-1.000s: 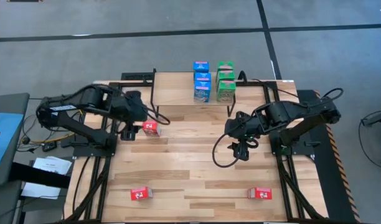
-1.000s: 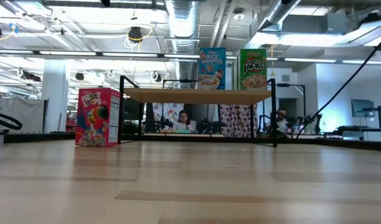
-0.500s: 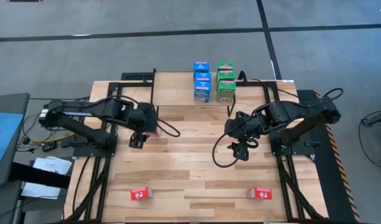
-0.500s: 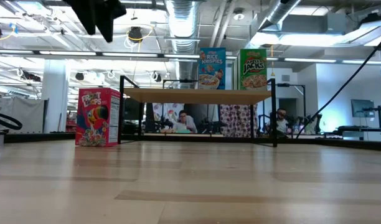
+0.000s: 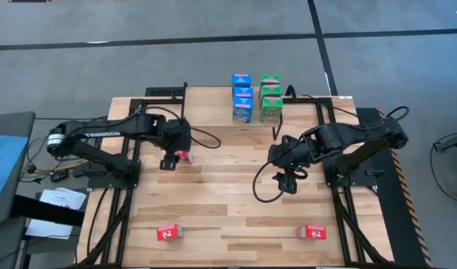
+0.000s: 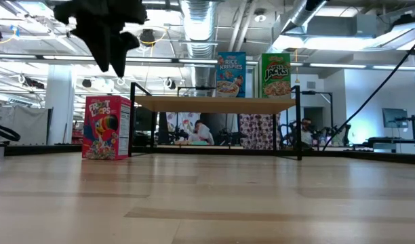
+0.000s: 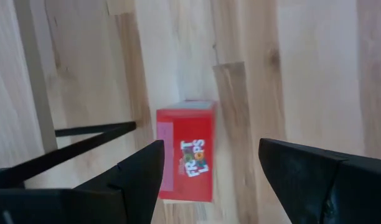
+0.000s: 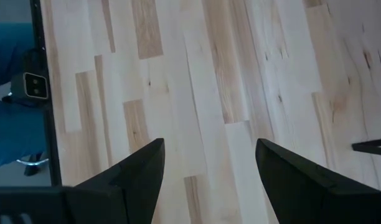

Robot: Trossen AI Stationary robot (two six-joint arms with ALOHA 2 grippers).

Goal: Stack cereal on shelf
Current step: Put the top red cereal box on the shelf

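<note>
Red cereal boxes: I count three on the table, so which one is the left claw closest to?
The red box beside the shelf; the open left claw hangs over it. The other two red boxes lie along the table's opposite edge.

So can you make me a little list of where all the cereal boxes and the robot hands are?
on the shelf: three blue boxes, three green boxes
red box by shelf leg: standing on the table, under the left gripper
two red boxes, front edge: left one, right one
left gripper: open, above the red box
right gripper: open, over bare table, holding nothing
</note>
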